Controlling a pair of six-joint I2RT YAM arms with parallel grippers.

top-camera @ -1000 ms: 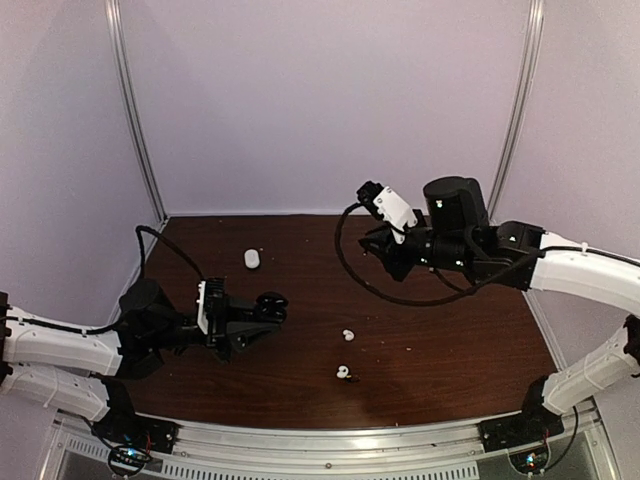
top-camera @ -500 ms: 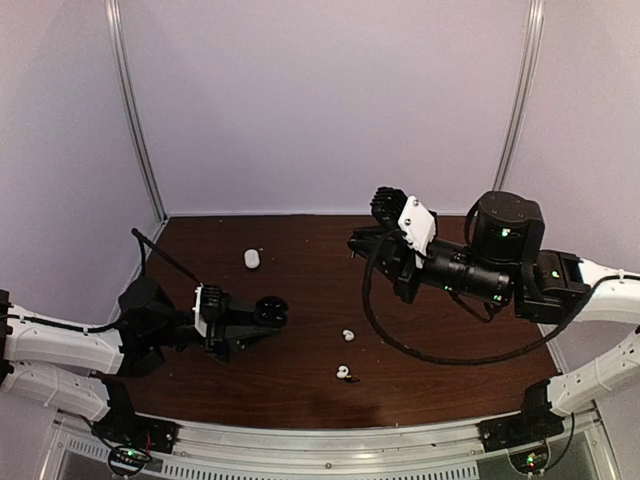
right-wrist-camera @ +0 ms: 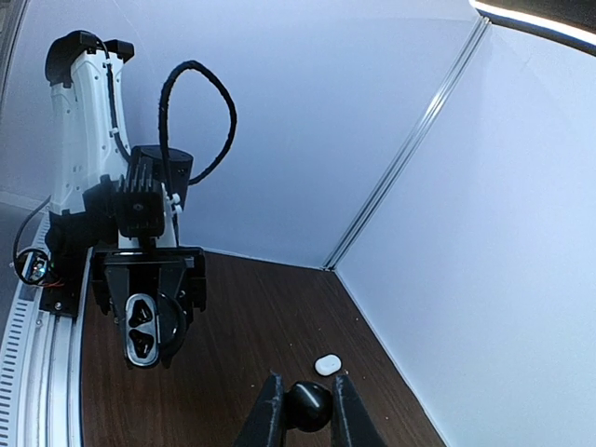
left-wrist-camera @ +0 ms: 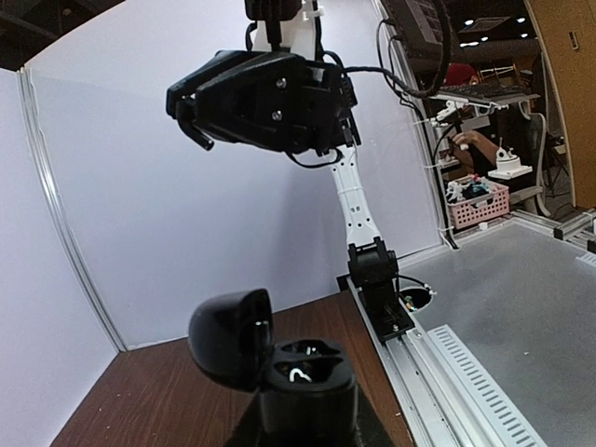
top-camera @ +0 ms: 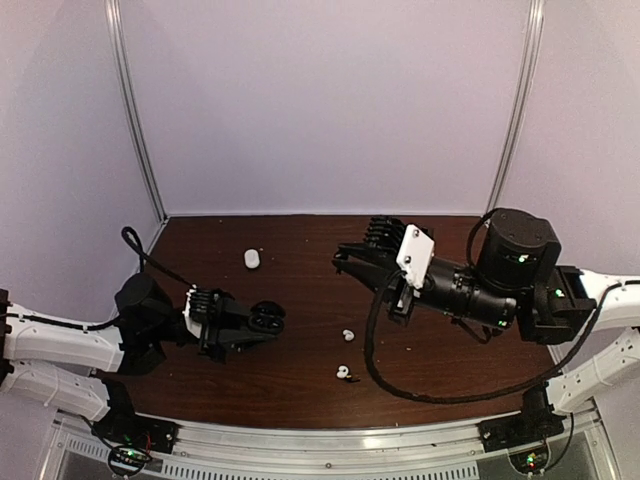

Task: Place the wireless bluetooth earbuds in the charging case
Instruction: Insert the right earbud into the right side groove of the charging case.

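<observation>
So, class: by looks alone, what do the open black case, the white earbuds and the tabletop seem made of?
Open black case: likely moulded plastic, glossy, with a highlight on its lid. White earbuds: probably smooth plastic, bright white; too small to confirm. Tabletop: dark brown wood or wood-look laminate, slight sheen; cannot tell which.

Table (top-camera: 450,350) showing dark reddish-brown wood grain. Near earbud (top-camera: 343,373) and far earbud (top-camera: 348,335) both showing glossy white. Small case (top-camera: 251,259) reading plain white. Open charging case (left-wrist-camera: 298,372) gleaming glossy black. Third earbud (right-wrist-camera: 308,405) looking black throughout. Walls (top-camera: 320,100) appearing pale lilac-grey, unpatterned.
</observation>
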